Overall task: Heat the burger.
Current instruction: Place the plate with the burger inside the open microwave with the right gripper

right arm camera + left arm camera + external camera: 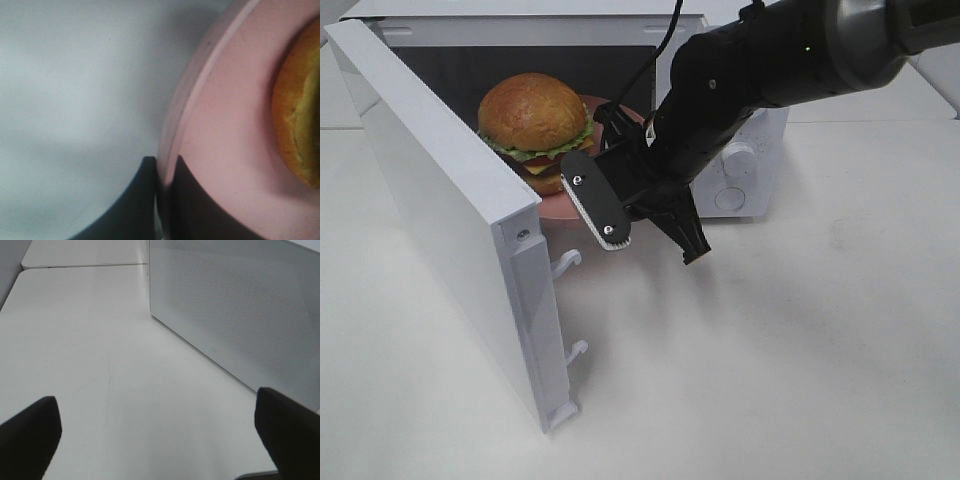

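Loading step, apparently midway: at left, empty left gripper (155,405) spread wide above bare tabletop (90,340) beside a perforated white panel (235,305); then the open microwave door (430,200); centre, burger (533,125) on a pink plate (225,125) just in front of the oven mouth; right, right gripper (165,162) pinched shut on the plate's rim. Next, probably: slide plate inside, release, back straight out, close door. Narrow passage between door edge and control knob (738,160); plenty of free table toward the front.
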